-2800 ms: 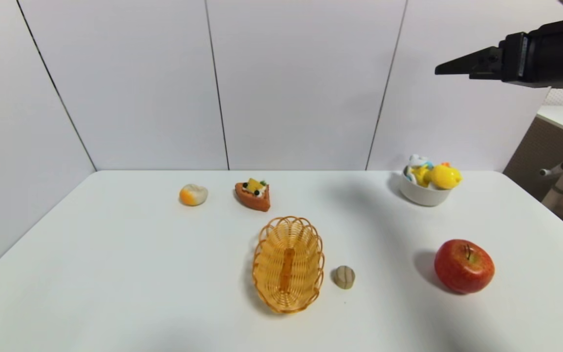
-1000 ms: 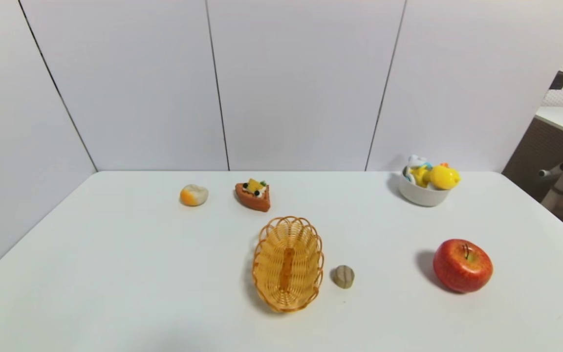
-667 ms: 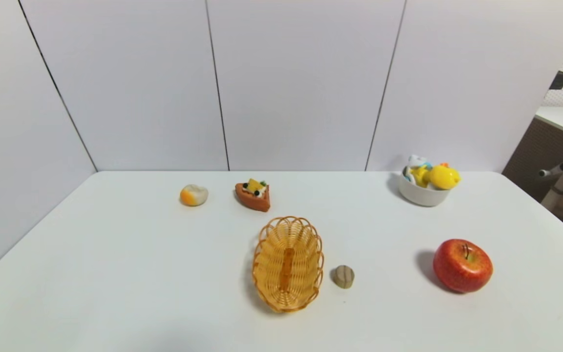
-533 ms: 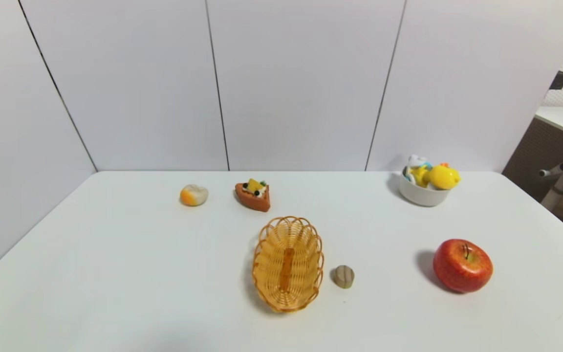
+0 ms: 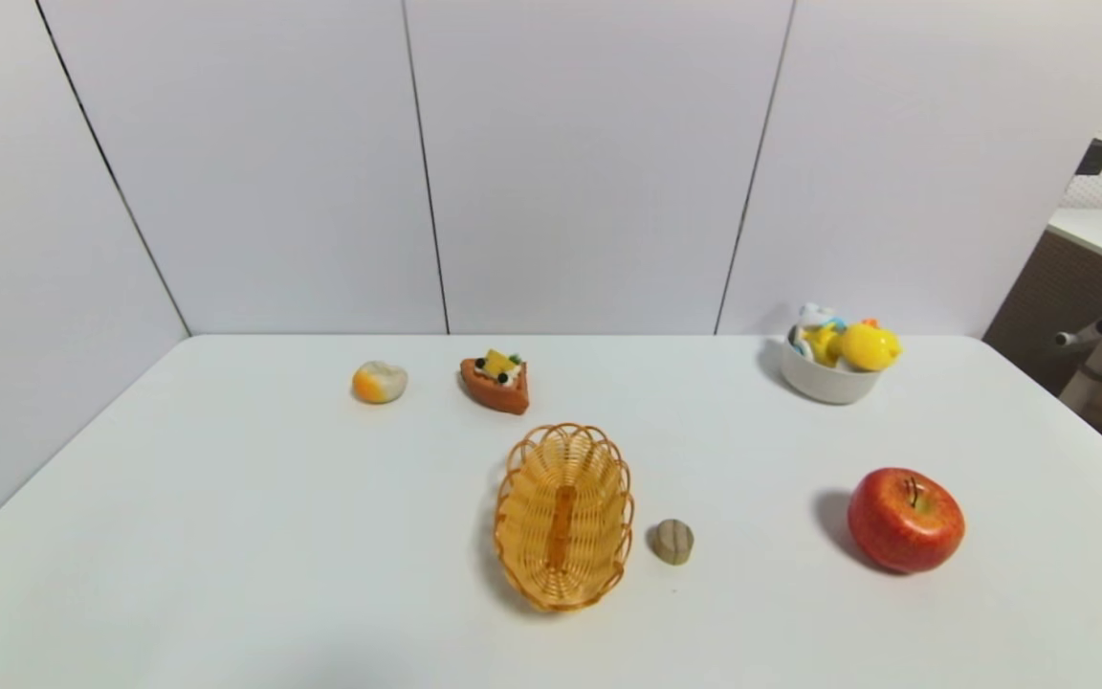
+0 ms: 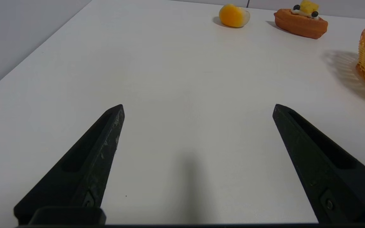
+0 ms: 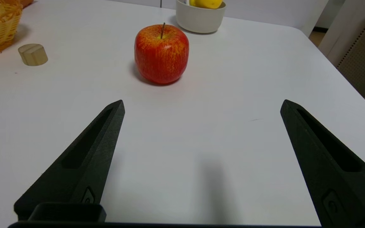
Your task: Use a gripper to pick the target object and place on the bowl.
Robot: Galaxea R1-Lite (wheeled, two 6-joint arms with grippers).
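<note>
The yellow duck toy point(image 5: 865, 344) lies in the off-white bowl point(image 5: 828, 381) at the table's far right, its white and blue car base beside it. The right wrist view shows the bowl point(image 7: 200, 19) with the duck's yellow body point(image 7: 208, 3) at its rim. My right gripper point(image 7: 201, 106) is open and empty, low over the table's near right part, with the apple between it and the bowl. My left gripper point(image 6: 198, 109) is open and empty over the near left of the table. Neither gripper shows in the head view.
A red apple point(image 5: 905, 520) stands at the near right. An orange woven basket point(image 5: 563, 515) lies mid-table with a small wooden knob point(image 5: 673, 541) beside it. A cake slice point(image 5: 496, 382) and an orange-white lump point(image 5: 379, 381) sit farther back. The table's right edge is near the bowl.
The right arm, raised at the upper right 2.8 s ago, has left the head view. Nothing has moved in the last second; the duck stays in the bowl.
</note>
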